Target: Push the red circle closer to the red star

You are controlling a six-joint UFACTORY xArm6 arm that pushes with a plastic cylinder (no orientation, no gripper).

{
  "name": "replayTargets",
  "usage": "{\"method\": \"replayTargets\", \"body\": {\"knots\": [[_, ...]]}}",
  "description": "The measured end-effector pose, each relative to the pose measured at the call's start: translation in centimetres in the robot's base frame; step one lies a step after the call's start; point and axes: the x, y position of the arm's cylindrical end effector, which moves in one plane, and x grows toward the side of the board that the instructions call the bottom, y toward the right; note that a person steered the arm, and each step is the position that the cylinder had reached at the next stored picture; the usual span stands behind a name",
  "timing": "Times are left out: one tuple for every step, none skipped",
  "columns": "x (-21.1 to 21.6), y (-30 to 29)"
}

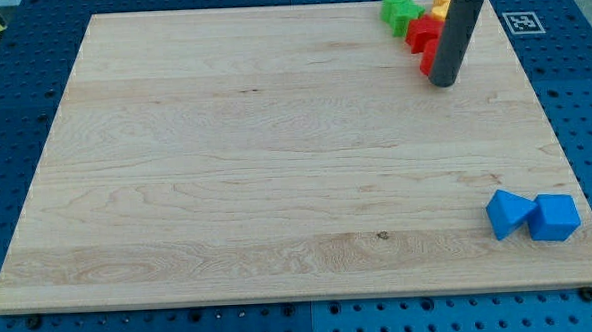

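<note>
Wooden worktop point(276, 157) is seen on a blue pegboard base point(30, 37), w/ a black-and-white marker tag point(521, 22) just off the top right corner. All the action is crammed into that top right corner: a green block point(399, 8) (shape can't be made out exactly, lobed-looking) sits near the top edge, a yellow block point(440, 2) is partly hidden behind the rod, and red pieces are packed between them. One red block point(422, 30) is visible just below the green one, prob the star, and a second red bit point(428, 64) peeks out lower down, right against the rod; which one is the circle can't be told, too much is covered.

No jaws on the end effector, it's a plain dark rod point(454, 34), so nothing is gripped. My tip point(445, 82) is planted touching the lower red bit on its right side, below the yellow block.

Way off near the bottom right corner, two blue blocks are found touching each other: a left blue block point(508, 214) and a right blue block point(556, 218), well apart from the cluster. No containers anywhere on the worktop.
</note>
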Motion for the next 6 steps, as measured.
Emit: {"method": "replayTargets", "body": {"knots": [[-0.3,0.0],[2.5,0.0],[8.0,-0.7],[8.4,-2.6],[8.4,-2.4],[8.4,-1.4]]}}
